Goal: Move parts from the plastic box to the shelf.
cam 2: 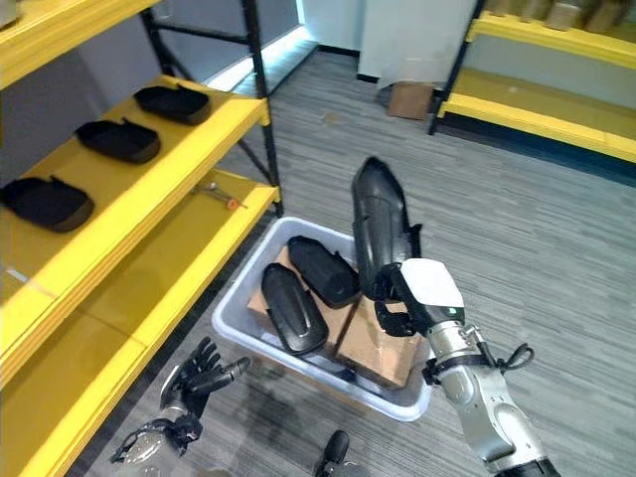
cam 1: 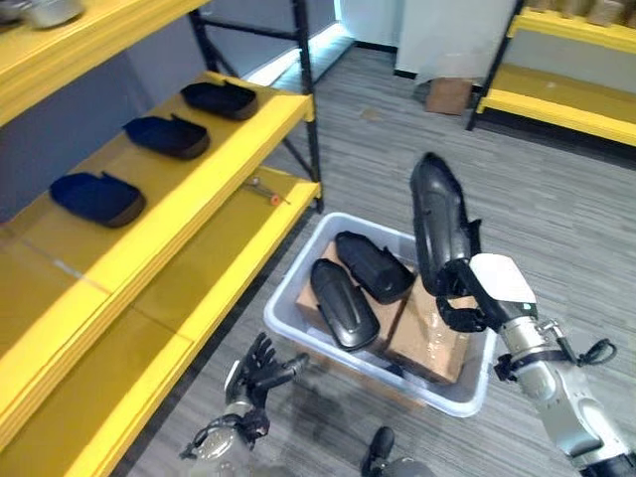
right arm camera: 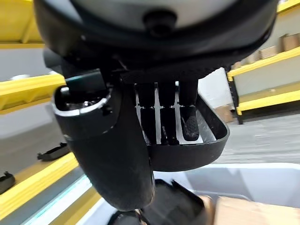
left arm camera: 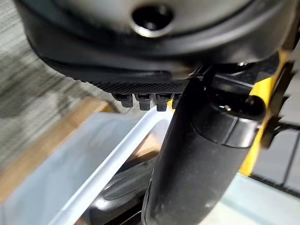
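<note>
Several dark fingers [right arm camera: 161,117] of our right hand [cam 1: 467,293] curl over the inner face of a black part [cam 1: 440,224], with the thumb [right arm camera: 110,154] clamped on the opposite side, so the part is firmly gripped. We hold it nearly upright above the plastic box [cam 1: 298,298], clear of the contents below.

Our left hand [cam 1: 260,370] hangs low beside the box's near corner; its fingers are spread, relaxed and empty.

Inside the box, two further black parts [cam 1: 345,303] [cam 1: 374,265] rest side by side, the first atop a cardboard block [cam 1: 338,313]; a second cardboard block [cam 1: 427,338] lies beside it, under the raised part.

On our left stands the yellow shelf [cam 1: 199,199]. Its middle level carries three placed parts [cam 1: 97,198] [cam 1: 166,136] [cam 1: 220,99], spaced apart in a row. The level below bears a small tool [cam 1: 266,192] with an orange tip. A cardboard box [cam 1: 449,95] sits on the floor far beyond.
</note>
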